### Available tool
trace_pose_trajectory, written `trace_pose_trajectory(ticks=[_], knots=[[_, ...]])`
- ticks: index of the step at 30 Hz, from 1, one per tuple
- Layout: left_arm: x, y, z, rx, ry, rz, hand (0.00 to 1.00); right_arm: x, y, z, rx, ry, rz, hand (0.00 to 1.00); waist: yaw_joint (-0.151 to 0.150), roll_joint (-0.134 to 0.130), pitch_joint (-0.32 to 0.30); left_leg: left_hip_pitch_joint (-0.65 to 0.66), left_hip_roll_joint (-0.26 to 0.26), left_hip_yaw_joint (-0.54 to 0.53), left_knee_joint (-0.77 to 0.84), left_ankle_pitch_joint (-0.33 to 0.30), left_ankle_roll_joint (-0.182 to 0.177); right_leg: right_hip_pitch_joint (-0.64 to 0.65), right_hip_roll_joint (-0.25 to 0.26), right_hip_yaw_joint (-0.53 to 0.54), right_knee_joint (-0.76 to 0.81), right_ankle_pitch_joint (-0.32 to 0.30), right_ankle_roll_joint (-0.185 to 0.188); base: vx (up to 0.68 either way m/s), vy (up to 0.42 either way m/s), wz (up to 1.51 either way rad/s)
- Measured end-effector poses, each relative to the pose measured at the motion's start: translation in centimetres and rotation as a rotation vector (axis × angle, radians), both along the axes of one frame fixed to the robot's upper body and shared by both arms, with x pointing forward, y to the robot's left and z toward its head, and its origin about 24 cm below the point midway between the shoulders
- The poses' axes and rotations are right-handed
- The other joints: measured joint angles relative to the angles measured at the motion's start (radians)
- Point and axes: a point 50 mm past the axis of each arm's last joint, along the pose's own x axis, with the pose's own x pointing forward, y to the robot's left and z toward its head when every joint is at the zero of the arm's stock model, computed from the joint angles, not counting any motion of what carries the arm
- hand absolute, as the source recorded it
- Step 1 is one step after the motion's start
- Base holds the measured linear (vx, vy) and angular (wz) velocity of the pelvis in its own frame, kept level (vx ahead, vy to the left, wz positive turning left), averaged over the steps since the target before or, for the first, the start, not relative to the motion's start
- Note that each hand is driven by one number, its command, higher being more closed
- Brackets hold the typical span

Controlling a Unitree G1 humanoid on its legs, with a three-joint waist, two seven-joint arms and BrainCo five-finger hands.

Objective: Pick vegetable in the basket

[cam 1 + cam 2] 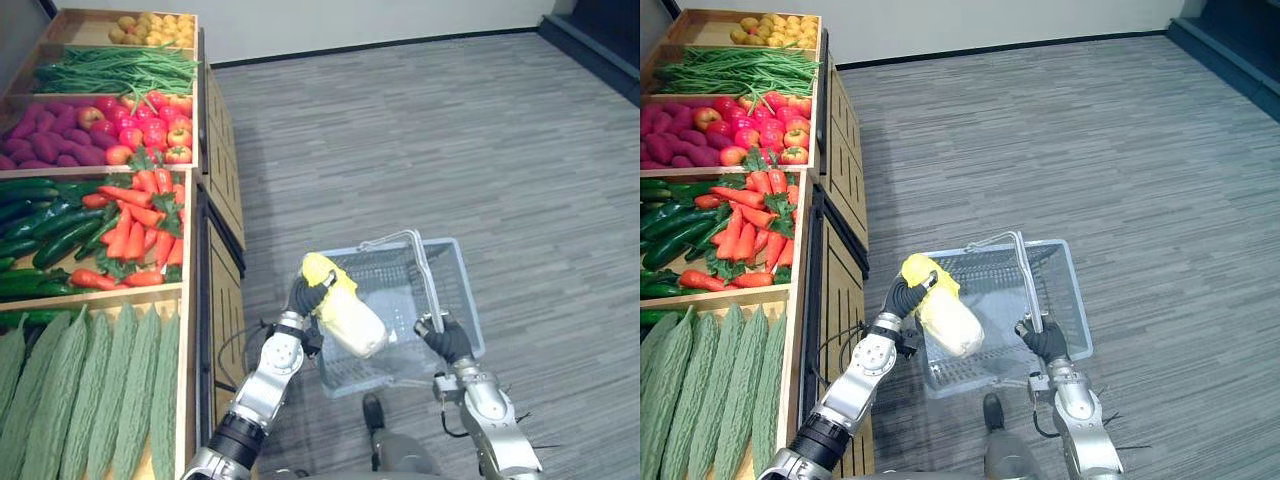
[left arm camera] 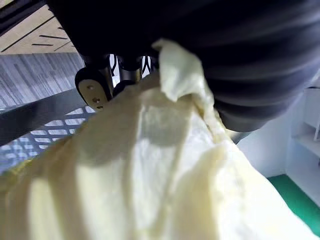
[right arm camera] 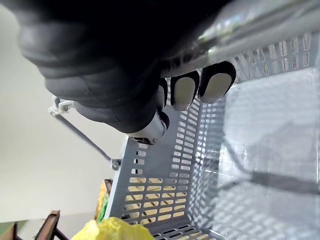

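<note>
Above the basket's (image 1: 464, 285) left rim, we find the cabbage (image 1: 348, 312) clasped in the left hand (image 1: 305, 293), the right hand (image 1: 447, 341) curled round the handle (image 1: 421, 265); released here, it might strike the rim and fall to the floor (image 1: 450, 130).

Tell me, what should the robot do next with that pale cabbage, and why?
Probably ease the cabbage down into the basket before letting go. The left hand is curled round it just over the basket's rim, and the right hand grips the basket's handle.
</note>
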Motion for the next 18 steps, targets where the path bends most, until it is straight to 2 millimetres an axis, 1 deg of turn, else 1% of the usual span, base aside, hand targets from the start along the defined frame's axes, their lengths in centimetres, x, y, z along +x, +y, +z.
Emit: trace_pose_trajectory(ticks=[3,5,9,10,12,13,14,15,18], knots=[[0.1,-0.7,-0.4,0.092,0.001,-0.056,1.0,0.1,1.7,0.5,0.058,-0.014,0.08,1.0,-0.002,-0.002,0.0,-0.003,-0.004,-0.002,0.009,-0.005,0.008,0.0,-0.012,0.001,-0.003,0.002,0.003,-0.09,0.018,0.0],[0.2,-1.5,-0.5,0.155,-0.011,-0.099,1.0,0.0,2.3,0.7,0.093,-0.018,0.125,1.0,-0.002,-0.003,0.0,-0.007,-0.005,-0.003,0.015,-0.007,0.01,0.0,-0.014,0.001,-0.003,0.003,0.004,-0.05,0.021,0.01],[0.7,-2.8,-0.2,0.278,-0.061,-0.182,1.0,-0.3,4.4,0.7,0.195,0.002,0.251,1.0,-0.002,-0.015,-0.007,-0.012,-0.005,-0.01,0.018,-0.007,0.01,-0.001,-0.015,-0.005,-0.003,0.003,0.004,-0.02,-0.009,0.04],[1.0,-3.0,0.2,0.336,-0.094,-0.207,1.0,-0.4,5.2,0.8,0.215,0.007,0.299,1.0,-0.002,-0.017,-0.008,-0.015,-0.005,-0.012,0.019,-0.007,0.01,-0.003,-0.016,-0.006,-0.003,0.003,0.004,-0.02,-0.008,0.04],[1.1,-3.1,0.3,0.402,-0.124,-0.232,1.0,-0.5,5.8,0.8,0.24,0.014,0.324,1.0,-0.002,-0.017,-0.008,-0.016,-0.006,-0.012,0.019,-0.007,0.01,-0.003,-0.016,-0.007,-0.002,0.003,0.004,0.0,0.0,0.0],[1.1,-2.9,0.2,0.432,-0.127,-0.238,0.0,-0.5,5.9,0.9,0.262,0.018,0.334,1.0,-0.002,-0.017,-0.008,-0.016,-0.006,-0.013,0.019,-0.007,0.01,-0.003,-0.017,-0.008,-0.002,0.003,0.004,0.0,0.0,0.0],[1.1,-2.9,0.0,0.446,-0.125,-0.238,0.0,-0.5,6.1,0.9,0.272,0.019,0.342,1.0,-0.002,-0.017,-0.008,-0.016,-0.006,-0.013,0.018,-0.007,0.01,-0.003,-0.017,-0.008,-0.002,0.003,0.004,0.0,0.0,0.0],[1.1,-2.8,-0.3,0.467,-0.115,-0.241,0.0,-0.6,6.6,1.1,0.302,0.023,0.37,1.0,-0.002,-0.017,-0.008,-0.016,-0.006,-0.014,0.018,-0.007,0.01,-0.003,-0.017,-0.009,-0.002,0.003,0.004,0.0,0.0,0.0],[1.1,-3.1,-0.8,0.489,-0.096,-0.252,0.0,-0.8,8.0,1.3,0.32,0.02,0.42,1.0,-0.002,-0.021,-0.008,-0.018,-0.006,-0.016,0.019,-0.006,0.01,-0.004,-0.018,-0.011,-0.002,0.003,0.004,0.0,0.0,0.0]])
